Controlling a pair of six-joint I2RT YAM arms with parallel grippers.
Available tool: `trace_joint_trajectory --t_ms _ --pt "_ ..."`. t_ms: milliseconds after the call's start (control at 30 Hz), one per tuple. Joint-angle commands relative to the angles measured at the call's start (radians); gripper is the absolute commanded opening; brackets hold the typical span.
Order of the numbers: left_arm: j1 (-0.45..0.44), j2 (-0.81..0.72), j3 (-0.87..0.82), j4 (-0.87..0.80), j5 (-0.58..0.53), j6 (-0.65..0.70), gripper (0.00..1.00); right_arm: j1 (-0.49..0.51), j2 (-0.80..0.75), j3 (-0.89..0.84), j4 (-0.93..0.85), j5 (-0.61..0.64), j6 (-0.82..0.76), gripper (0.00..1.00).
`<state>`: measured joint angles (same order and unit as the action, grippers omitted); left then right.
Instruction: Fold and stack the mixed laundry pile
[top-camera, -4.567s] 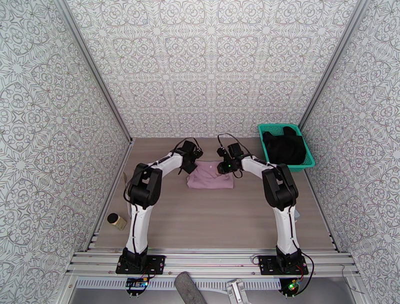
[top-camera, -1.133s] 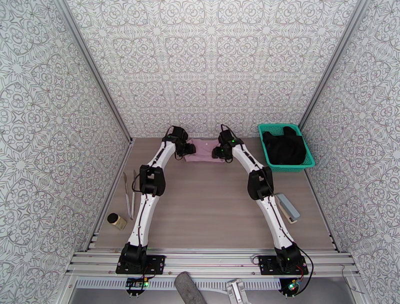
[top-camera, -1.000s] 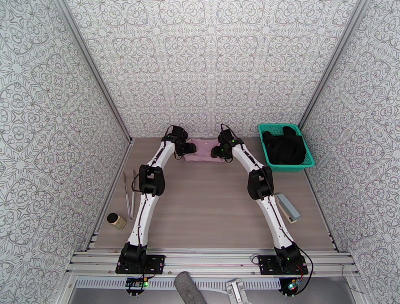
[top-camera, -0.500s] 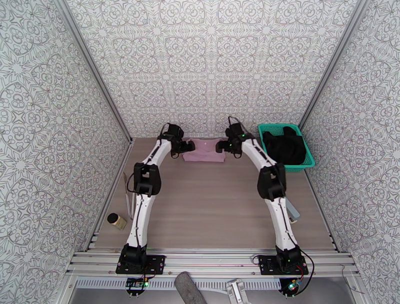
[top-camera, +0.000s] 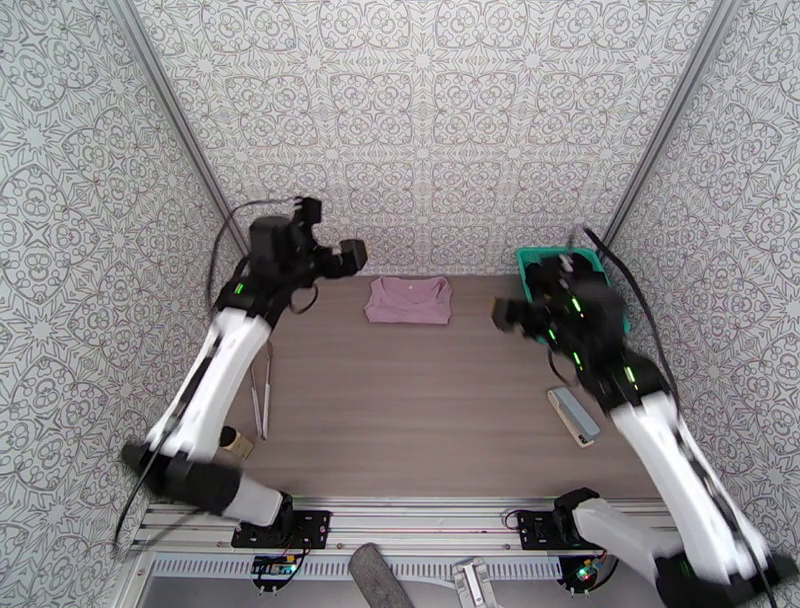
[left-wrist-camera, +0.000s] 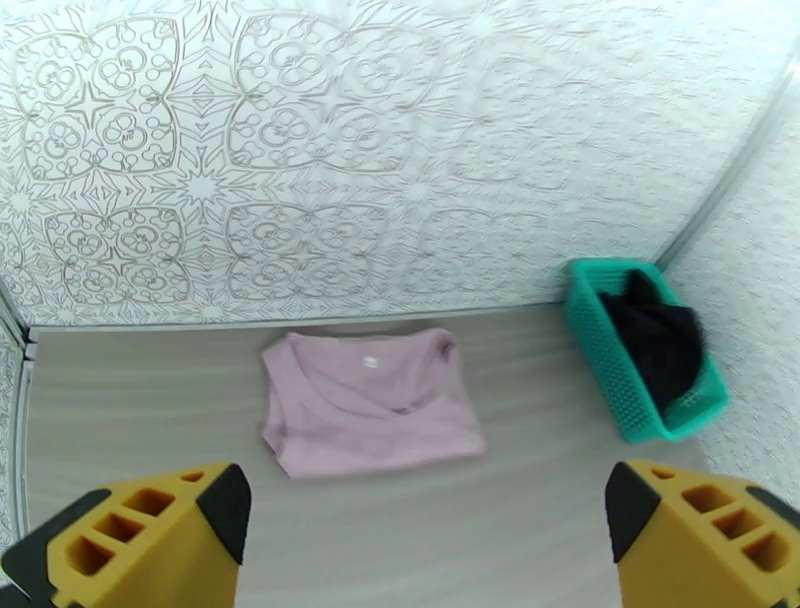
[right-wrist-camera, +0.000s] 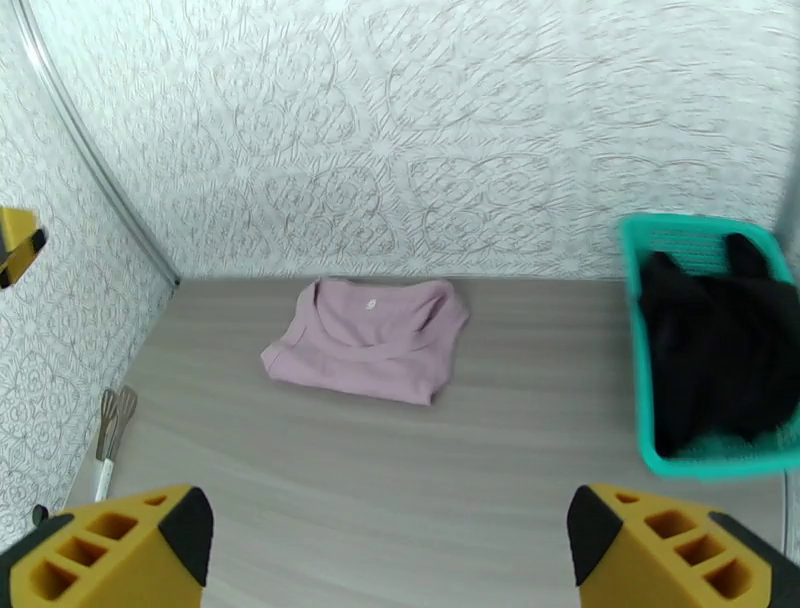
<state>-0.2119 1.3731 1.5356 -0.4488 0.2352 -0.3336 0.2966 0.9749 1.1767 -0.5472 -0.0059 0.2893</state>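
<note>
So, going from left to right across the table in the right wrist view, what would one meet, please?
metal utensils → mauve-pink shirt → teal basket holding the black garment

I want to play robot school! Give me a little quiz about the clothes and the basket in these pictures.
1. True or false: the pink shirt lies inside the teal basket.
2. Where is the black garment? A) on top of the pink shirt B) in the teal basket C) under the pink shirt
3. Fill the gap: the left gripper and the right gripper both have their jaws standing ____.
Key: 1 false, it lies folded on the table; 2 B; 3 open.
</note>
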Motion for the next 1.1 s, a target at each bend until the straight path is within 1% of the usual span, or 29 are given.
trace_joint_trajectory --t_ms 0,67,200,300,400,500,600,767,933,1000,1033,1067 --pt "0.052 -0.054 -0.253 0.200 0.126 -0.136 1.00 -0.074 0.184 0.032 -0.084 0.161 -0.010 0.94" --pt "0.076 -0.114 -0.332 0.212 0.163 -0.176 0.99 -0.139 0.318 0.117 -0.148 0.132 -0.033 0.92" --pt "0.098 -0.179 -0.386 0.123 0.231 -0.133 0.99 -0.282 0.574 0.305 -0.222 0.117 -0.032 0.94" --pt "0.086 -0.204 -0.384 0.041 0.232 -0.101 0.99 -0.343 0.737 0.431 -0.238 0.133 -0.059 0.94" --pt "0.064 -0.228 -0.384 -0.015 0.227 -0.076 0.99 -0.388 0.881 0.554 -0.255 0.115 -0.096 0.89" --pt "0.044 -0.253 -0.395 -0.038 0.207 -0.068 0.99 -0.424 0.987 0.638 -0.240 0.012 -0.117 0.83" --pt "0.034 -0.267 -0.399 -0.049 0.187 -0.060 0.99 -0.449 1.056 0.700 -0.218 -0.067 -0.115 0.78" --pt "0.032 -0.258 -0.388 -0.065 0.161 -0.039 1.00 -0.460 1.143 0.762 -0.169 -0.126 -0.116 0.76" --pt "0.037 -0.232 -0.372 -0.069 0.154 -0.030 0.99 -0.461 1.269 0.890 -0.177 -0.195 -0.132 0.70" --pt "0.036 -0.222 -0.364 -0.069 0.157 -0.027 0.99 -0.462 1.318 0.948 -0.180 -0.217 -0.137 0.64" --pt "0.036 -0.220 -0.361 -0.067 0.161 -0.027 0.99 -0.464 1.337 0.971 -0.181 -0.223 -0.140 0.60" --pt "0.033 -0.218 -0.359 -0.065 0.166 -0.027 0.99 -0.465 1.353 0.997 -0.181 -0.232 -0.146 0.53"
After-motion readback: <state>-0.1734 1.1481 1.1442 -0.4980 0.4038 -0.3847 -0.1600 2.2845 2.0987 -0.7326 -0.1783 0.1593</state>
